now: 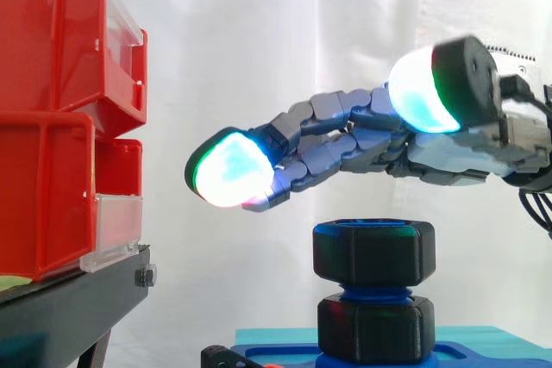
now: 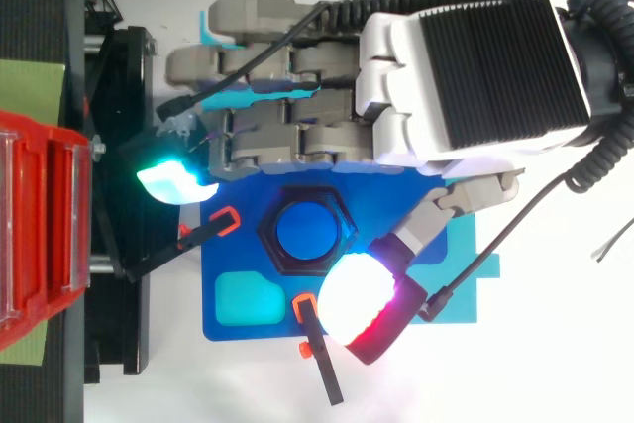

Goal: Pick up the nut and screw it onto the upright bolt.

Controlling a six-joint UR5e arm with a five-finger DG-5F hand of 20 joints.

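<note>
A black hex nut (image 1: pixel 373 253) sits on top of the upright blue bolt (image 1: pixel 373 292), level, with blue thread showing below it. From above, the nut (image 2: pixel 269 235) rings the bolt's blue end (image 2: pixel 307 230). A second black hex piece (image 1: pixel 375 327) sits lower on the bolt, on the blue base plate (image 2: pixel 238 245). My hand (image 1: pixel 457 157) hovers just above the nut, apart from it. Its fingers (image 2: pixel 258 136) stretch left past the bolt and the glowing thumb (image 2: pixel 362 304) stands on the near side. The hand is open and holds nothing.
Stacked red bins (image 1: pixel 52 118) stand on a black stand (image 1: pixel 60 308) at the left, close to the fingertips. Two black clamps with orange tips (image 2: pixel 223 223) (image 2: pixel 309 309) hold the base plate, which lies on a cyan board (image 2: pixel 466 264).
</note>
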